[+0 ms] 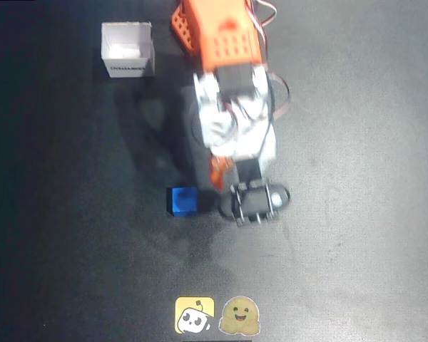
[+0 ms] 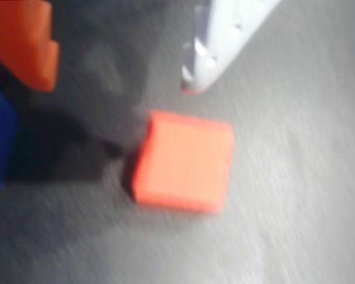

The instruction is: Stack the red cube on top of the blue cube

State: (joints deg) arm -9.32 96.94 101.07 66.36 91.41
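The small matte red-orange cube (image 2: pixel 183 161) lies flat on the dark grey counter (image 2: pixel 296 225), and in the wrist view it sits just below and between the two fingers of the gripper (image 2: pixel 115 65): the white finger (image 2: pixel 225 41) comes down from the upper right with its tip just above the cube's top edge, while the orange finger (image 2: pixel 23 41) stands off at the upper left, well apart from the cube's left face. The gripper is spread wide with nothing in its hold, and the cube is not centred in the gap; it lies closer to the white finger. A cube has no long axis, but its faces look slightly turned against the line between the fingers, so I judge that the coming move calls for a short descent and a small shift so that both fingers bracket opposite faces before closing. The small matte bright blue cube (image 1: pixel 182 201) rests on the counter just beside the red one, showing in the wrist view as a dark blue patch at the left edge beneath the orange finger; that finger looks likely to brush it on the way down. In the overhead view the orange and white arm (image 1: pixel 232 107) reaches down the picture, right of the blue cube. A white paper box (image 1: pixel 128 48) stands well apart at upper left.
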